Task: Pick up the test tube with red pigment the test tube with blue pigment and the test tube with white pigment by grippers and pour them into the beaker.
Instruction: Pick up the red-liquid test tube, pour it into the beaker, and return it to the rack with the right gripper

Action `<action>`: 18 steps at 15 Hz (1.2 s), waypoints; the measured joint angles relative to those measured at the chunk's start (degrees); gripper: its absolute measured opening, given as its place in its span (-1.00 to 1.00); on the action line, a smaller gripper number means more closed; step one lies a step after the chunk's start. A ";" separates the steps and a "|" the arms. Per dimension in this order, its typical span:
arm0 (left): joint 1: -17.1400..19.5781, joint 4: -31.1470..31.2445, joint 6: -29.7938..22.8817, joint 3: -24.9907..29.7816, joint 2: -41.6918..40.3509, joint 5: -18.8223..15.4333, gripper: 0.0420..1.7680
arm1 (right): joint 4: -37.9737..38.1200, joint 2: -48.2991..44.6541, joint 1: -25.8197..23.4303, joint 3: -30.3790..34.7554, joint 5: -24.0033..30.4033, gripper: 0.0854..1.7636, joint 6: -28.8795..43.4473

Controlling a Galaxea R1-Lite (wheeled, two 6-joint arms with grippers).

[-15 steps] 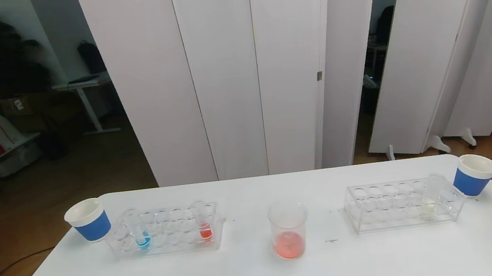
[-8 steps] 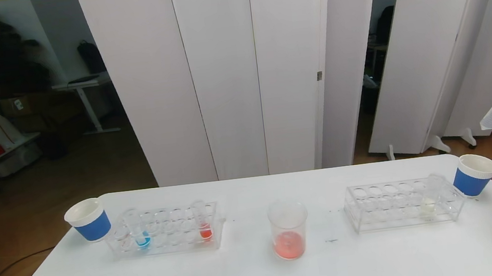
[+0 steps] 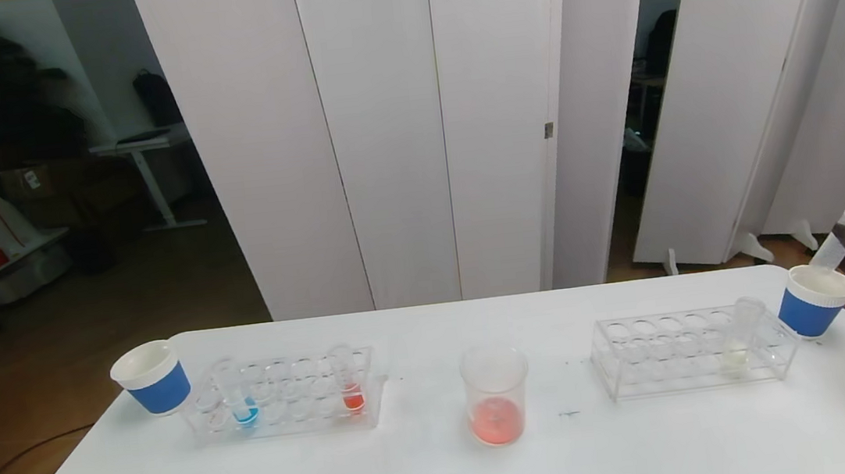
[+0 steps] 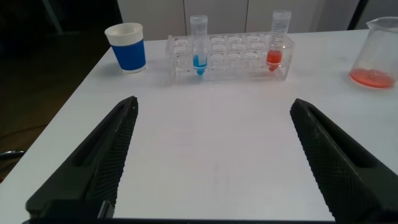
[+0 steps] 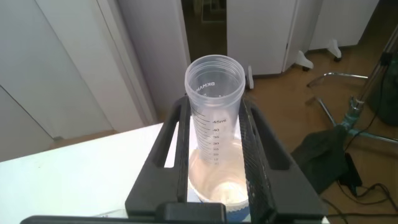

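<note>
The beaker (image 3: 495, 394) stands mid-table with orange-red liquid at its bottom. The test tube with blue pigment (image 3: 239, 397) and a tube with orange-red liquid (image 3: 349, 382) stand in the left rack (image 3: 292, 419). The test tube with white pigment (image 3: 739, 337) stands in the right rack (image 3: 673, 375). My right gripper (image 5: 214, 118) is shut on an empty clear graduated tube (image 5: 214, 87), tilted above the right paper cup (image 5: 217, 186); this tube shows at the far right of the head view (image 3: 840, 238). My left gripper (image 4: 214, 104) is open and empty, low over the table in front of the left rack (image 4: 230, 59).
A blue-and-white paper cup (image 3: 153, 377) stands left of the left rack, another (image 3: 812, 302) at the table's far right corner. White folding screens stand behind the table. The table's right edge lies just past the right cup.
The empty tube in my right gripper has come down from high at the right edge to just above the right cup, turning more upright. Nothing else has moved.
</note>
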 joint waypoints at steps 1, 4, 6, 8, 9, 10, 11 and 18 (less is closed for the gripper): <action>0.00 0.02 0.02 0.00 0.00 0.00 0.98 | -0.05 0.30 -0.09 0.59 0.00 -0.40 0.00; 0.00 0.02 0.02 0.00 0.00 0.00 0.98 | -0.38 1.38 -0.72 1.93 -0.02 -0.40 -0.50; 0.00 0.00 0.02 0.00 0.00 0.00 0.98 | -0.49 2.01 -0.94 2.15 -0.02 -0.40 -0.55; 0.00 0.00 0.02 0.00 0.00 0.00 0.98 | -0.51 2.57 -1.16 1.93 0.04 -0.40 -0.56; 0.00 0.02 0.02 0.00 0.00 0.00 0.98 | -0.49 2.99 -1.18 1.68 0.06 -0.40 -0.80; 0.00 0.02 0.02 0.00 0.00 0.00 0.98 | -0.49 3.34 -1.18 1.57 0.06 -0.40 -0.87; 0.00 0.02 0.02 0.00 0.00 0.00 0.98 | -0.49 3.58 -1.16 1.46 0.06 -0.40 -0.83; 0.00 0.02 0.02 0.00 0.00 0.00 0.98 | -0.38 4.25 -1.62 0.83 1.38 -0.39 -0.80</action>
